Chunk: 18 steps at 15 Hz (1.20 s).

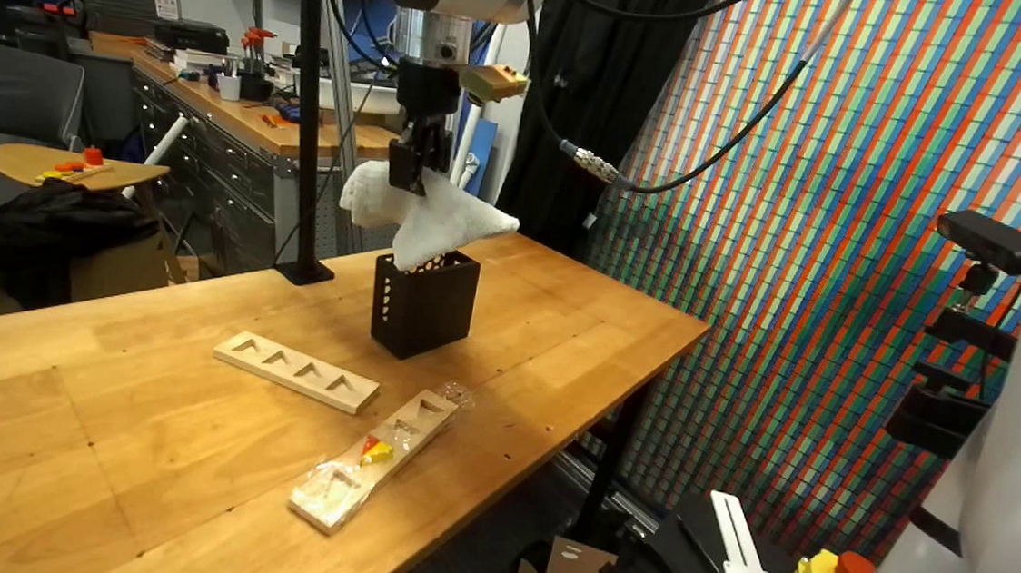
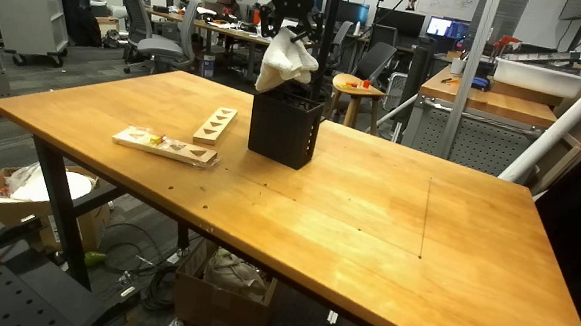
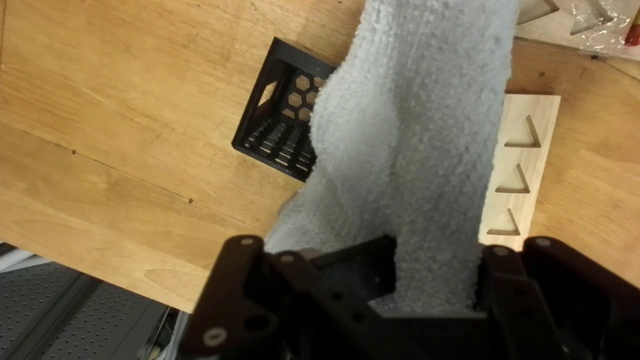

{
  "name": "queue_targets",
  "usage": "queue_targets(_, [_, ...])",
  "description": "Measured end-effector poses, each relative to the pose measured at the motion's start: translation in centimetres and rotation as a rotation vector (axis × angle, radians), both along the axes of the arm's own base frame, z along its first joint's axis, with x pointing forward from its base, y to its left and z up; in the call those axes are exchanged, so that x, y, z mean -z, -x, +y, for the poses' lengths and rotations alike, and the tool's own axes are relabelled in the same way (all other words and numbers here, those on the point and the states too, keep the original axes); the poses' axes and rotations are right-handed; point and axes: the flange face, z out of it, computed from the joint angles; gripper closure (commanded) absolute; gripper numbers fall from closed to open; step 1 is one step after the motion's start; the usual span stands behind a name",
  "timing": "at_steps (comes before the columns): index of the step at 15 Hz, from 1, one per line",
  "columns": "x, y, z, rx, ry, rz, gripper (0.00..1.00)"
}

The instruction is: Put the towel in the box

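The black, two-fingered claw point(image 1: 419, 170) is clamped on the wrinkled, soft white cloth towel point(image 1: 451, 227), gripping it near its upper middle so that folds droop to either side. With twelve o'clock at the top of each picture, both exterior views show the towel hanging at twelve from the small, blackish, cube-like box point(image 1: 431, 308) with perforated sides, which stands upright with its mouth facing up. The towel's lowest corner reaches the line of the box's rim; whether the two touch, I cannot tell. In the wrist view, the towel hides the box's three o'clock side and leaves the nine o'clock side, latticework included, in sight.

The box rests on the broad, honey-coloured wooden table point(image 1: 155, 404). In an exterior view, a flat, pale wooden strip point(image 1: 296, 373) with four triangular cut-outs lies on the table at eight o'clock from the box. A second pale wooden strip point(image 1: 363, 475), wrapped in clear plastic point(image 1: 456, 395), lies between six and seven o'clock, nearer six, small red and yellow pieces point(image 1: 376, 453) showing near its middle. The tall, black, upright post point(image 1: 308, 125) stands a little past nine o'clock.
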Motion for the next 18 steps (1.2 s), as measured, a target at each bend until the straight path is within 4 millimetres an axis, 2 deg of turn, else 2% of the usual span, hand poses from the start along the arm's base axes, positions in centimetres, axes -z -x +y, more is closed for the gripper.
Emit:
queue_targets(5, [1.4, 0.2, -0.6, 0.027, -0.054, 0.019, 1.00])
queue_targets(11, [4.9, 0.4, -1.4, 0.061, -0.094, 0.056, 1.00])
queue_targets(18, [8.6, 0.1, -3.4, 0.086, -0.105, 0.075, 1.00])
